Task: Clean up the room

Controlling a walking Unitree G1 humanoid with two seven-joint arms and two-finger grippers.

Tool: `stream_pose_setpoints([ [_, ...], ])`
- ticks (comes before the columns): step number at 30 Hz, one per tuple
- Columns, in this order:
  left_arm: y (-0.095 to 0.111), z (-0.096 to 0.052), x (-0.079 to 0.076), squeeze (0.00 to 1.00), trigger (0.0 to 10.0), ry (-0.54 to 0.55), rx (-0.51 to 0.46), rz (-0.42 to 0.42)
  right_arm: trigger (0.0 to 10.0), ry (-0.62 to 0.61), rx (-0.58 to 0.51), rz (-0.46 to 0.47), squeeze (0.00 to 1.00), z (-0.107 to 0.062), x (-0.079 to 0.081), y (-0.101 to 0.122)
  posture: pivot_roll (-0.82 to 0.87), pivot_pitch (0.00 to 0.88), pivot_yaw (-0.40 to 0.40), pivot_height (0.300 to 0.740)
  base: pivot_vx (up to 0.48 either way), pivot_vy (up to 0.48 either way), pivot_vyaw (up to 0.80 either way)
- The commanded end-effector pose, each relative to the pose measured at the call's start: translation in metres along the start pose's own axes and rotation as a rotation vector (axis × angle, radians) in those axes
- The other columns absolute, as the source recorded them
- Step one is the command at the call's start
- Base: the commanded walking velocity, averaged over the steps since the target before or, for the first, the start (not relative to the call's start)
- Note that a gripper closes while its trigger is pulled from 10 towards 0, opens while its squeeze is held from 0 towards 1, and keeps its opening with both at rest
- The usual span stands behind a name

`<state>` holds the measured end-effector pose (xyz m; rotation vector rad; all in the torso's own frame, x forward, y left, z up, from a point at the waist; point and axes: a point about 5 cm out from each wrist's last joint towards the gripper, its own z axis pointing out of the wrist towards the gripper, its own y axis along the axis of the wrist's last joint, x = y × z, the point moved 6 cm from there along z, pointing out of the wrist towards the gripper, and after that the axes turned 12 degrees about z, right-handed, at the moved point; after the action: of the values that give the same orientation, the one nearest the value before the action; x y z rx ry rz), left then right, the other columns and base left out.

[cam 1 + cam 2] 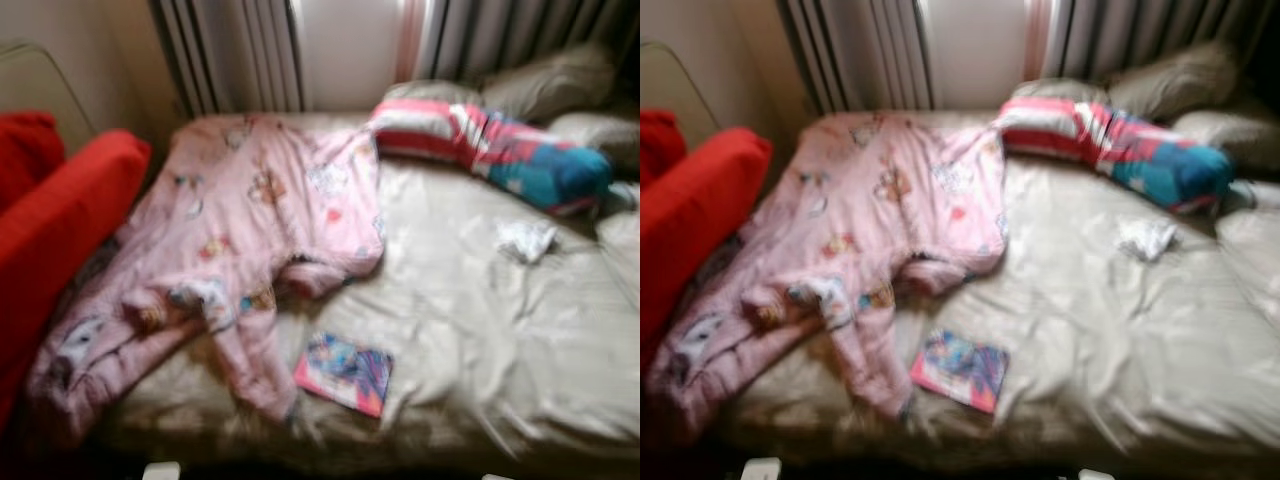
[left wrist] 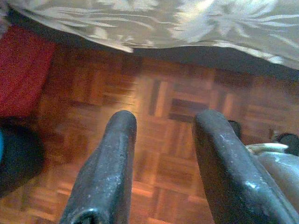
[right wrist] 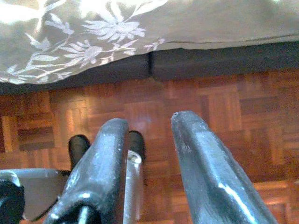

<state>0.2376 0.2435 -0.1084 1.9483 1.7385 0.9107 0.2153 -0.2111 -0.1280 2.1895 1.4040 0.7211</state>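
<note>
Both arms hang idle at the bed edge. Left pincer [image 2: 161, 135]: fingers parted, a clear gap of parquet floor [image 2: 163, 102] between them, nothing held. Right pincer [image 3: 149, 135]: same, fingers apart and empty, over the same floor.

Beyond both pincers' tips, the floral bedspread hem [image 3: 93, 42] hangs down over a dark bed base [image 3: 210, 58]. Off to one side of the left pincer, something red [image 2: 21, 70] reaches the floor.

Head views are blurred. The clutter is all up on the bed [image 1: 480, 330], above the level where the pincers hang:
- pink printed pyjamas [image 1: 250, 220], spread out on the left-pincer side, one leg trailing toward the near edge
- colourful book [image 1: 345, 373], flat near the front edge, just beside that pyjama leg, roughly between the two pincers' sides
- striped red/white/blue cushion [image 1: 490, 150], far side toward the right pincer, near the pillows [image 1: 550, 80]
- small crumpled white item [image 1: 527, 240], in front of the cushion; can't tell what it is

Red sofa [image 1: 50, 220] butts against the bed on the left-pincer side. Curtains [image 1: 235, 55] behind the bed.
</note>
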Motion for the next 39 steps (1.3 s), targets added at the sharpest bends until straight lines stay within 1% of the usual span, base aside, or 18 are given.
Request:
stream_pose_setpoints([
  [1,-0.006,-0.001,-0.002,0.0,10.0,-0.005,0.019,0.0,10.0,-0.011,0.03,-0.002,0.0,-0.002,-0.002,-0.011,-0.04,0.176,0.046,0.74,0.0,0.0,0.0],
  [3,-0.005,-0.001,-0.003,0.0,10.0,-0.008,0.017,0.0,10.0,-0.007,0.029,-0.002,0.0,-0.001,0.003,-0.01,-0.04,0.175,0.047,0.74,0.0,0.48,0.0],
  [5,-0.004,0.0,-0.003,0.0,10.0,-0.009,0.015,0.001,10.0,-0.006,0.028,-0.001,0.0,-0.001,0.004,-0.01,-0.04,0.176,0.048,0.74,0.0,0.48,0.0],
  [13,-0.002,0.0,-0.004,0.0,10.0,-0.008,0.011,0.004,10.0,-0.003,0.025,0.001,0.0,0.0,0.005,-0.009,-0.04,0.175,0.049,0.74,0.0,0.447,0.0],
  [17,-0.002,0.0,-0.004,0.0,10.0,-0.007,0.007,0.006,10.0,0.002,0.016,0.002,0.0,0.0,0.004,-0.006,-0.04,0.175,0.048,0.74,0.0,0.0,0.0],
  [19,0.0,0.0,-0.004,0.0,10.0,-0.007,-0.002,0.007,10.0,0.013,-0.004,0.002,0.0,0.002,0.007,0.002,-0.04,0.175,0.048,0.74,0.0,0.0,0.0],
  [21,0.0,0.0,-0.004,0.0,10.0,-0.008,-0.004,0.007,10.0,0.015,-0.009,0.003,0.0,0.002,0.008,0.004,-0.04,0.175,0.048,0.74,0.0,0.0,0.0],
  [25,0.006,0.0,-0.004,0.0,10.0,-0.008,-0.035,-0.016,10.0,0.037,-0.037,-0.001,0.0,0.004,0.019,0.013,-0.04,0.175,0.048,0.74,0.0,0.0,0.0],
  [28,0.01,0.001,-0.003,0.0,10.0,-0.008,-0.052,-0.026,10.0,0.045,-0.047,-0.001,0.0,0.005,0.022,0.015,-0.04,0.177,0.048,0.74,0.0,0.0,0.0],
  [31,0.025,0.002,-0.001,0.0,10.0,0.003,-0.103,-0.043,10.0,0.09,-0.098,-0.018,0.0,0.006,0.036,0.03,-0.04,0.18,0.047,0.74,0.0,0.0,0.0],
  [32,0.036,0.003,0.001,0.0,10.0,0.009,-0.142,-0.06,10.0,0.115,-0.136,-0.026,0.0,0.007,0.044,0.041,-0.04,0.182,0.046,0.74,0.0,0.0,0.0],
  [35,0.053,0.004,0.002,0.0,10.0,0.009,-0.207,-0.082,10.0,0.147,-0.206,-0.031,0.0,0.007,0.052,0.06,-0.04,0.185,0.044,0.74,0.0,0.0,0.0],
  [36,0.069,0.003,0.003,0.0,10.0,0.006,-0.272,-0.096,10.0,0.172,-0.269,-0.028,0.0,0.005,0.057,0.077,-0.04,0.188,0.042,0.74,0.0,0.0,0.0],
  [37,0.069,0.003,0.003,0.0,10.0,0.006,-0.272,-0.096,10.0,0.172,-0.269,-0.028,0.0,0.005,0.057,0.077,-0.04,0.188,0.042,0.74,0.0,0.0,0.0],
  [38,0.093,0.001,0.005,0.0,10.0,0.002,-0.365,-0.092,10.0,0.197,-0.337,-0.033,0.0,0.003,0.062,0.095,-0.04,0.191,0.04,0.74,0.0,0.0,0.0],
  [39,0.101,-0.001,0.005,0.0,10.0,0.0,-0.398,-0.088,10.0,0.204,-0.358,-0.036,0.0,0.002,0.064,0.101,-0.04,0.191,0.04,0.74,0.0,0.0,0.0],
])
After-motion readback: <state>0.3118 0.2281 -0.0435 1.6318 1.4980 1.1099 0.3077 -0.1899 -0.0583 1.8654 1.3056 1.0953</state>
